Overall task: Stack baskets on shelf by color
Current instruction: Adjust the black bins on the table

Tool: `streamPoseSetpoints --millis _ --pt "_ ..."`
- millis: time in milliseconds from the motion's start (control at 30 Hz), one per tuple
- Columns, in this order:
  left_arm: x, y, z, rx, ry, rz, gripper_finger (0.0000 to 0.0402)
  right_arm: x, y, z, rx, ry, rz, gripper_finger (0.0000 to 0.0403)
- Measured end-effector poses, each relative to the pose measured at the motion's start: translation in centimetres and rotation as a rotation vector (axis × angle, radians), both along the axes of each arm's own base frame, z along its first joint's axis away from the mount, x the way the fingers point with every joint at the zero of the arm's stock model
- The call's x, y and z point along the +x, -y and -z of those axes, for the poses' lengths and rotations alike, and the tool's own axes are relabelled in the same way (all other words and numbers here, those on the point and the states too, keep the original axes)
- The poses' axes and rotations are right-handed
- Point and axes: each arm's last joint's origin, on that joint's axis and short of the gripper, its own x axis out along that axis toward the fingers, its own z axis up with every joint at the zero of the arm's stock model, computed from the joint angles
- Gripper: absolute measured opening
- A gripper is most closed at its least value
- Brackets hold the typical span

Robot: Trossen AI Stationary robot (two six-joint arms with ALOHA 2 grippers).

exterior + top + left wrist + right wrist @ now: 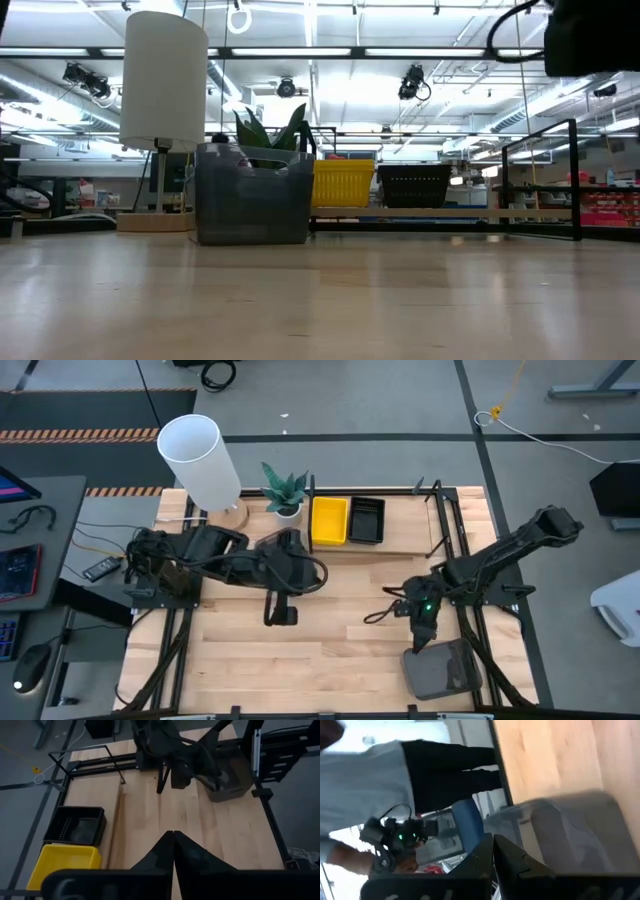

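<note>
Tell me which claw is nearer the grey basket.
Right. The right claw hangs just above the grey basket at the table's front right; the left claw is far off near the table's middle, across bare wood.

Robotics lab, ceiling cameras (415, 83), strip lights, floor cables (520, 428)

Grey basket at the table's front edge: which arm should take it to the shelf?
Right. Its end effector hangs just above the grey basket; the left end effector sits mid-table, farther off.
</note>
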Motion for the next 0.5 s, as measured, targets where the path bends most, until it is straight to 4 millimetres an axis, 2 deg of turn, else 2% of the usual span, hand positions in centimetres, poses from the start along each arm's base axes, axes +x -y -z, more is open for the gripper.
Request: streamPoseSetpoints --millis 100,267,500 --pt "-0.1 0.0 0.2 0.007 -0.020 0.000 0.0016 0.3 -0.4 0.4 0.025 -0.140 0.089 0.0019" --pt "-0.1 0.0 0.3 0.007 -0.031 -0.003 0.0008 0.8 -0.5 1.0 0.015 -0.249 0.227 0.0019" --pt "-0.1 0.0 0.3 0.008 -0.031 -0.002 0.0018 0.6 -1.0 1.2 0.077 -0.434 0.282 0.0019"
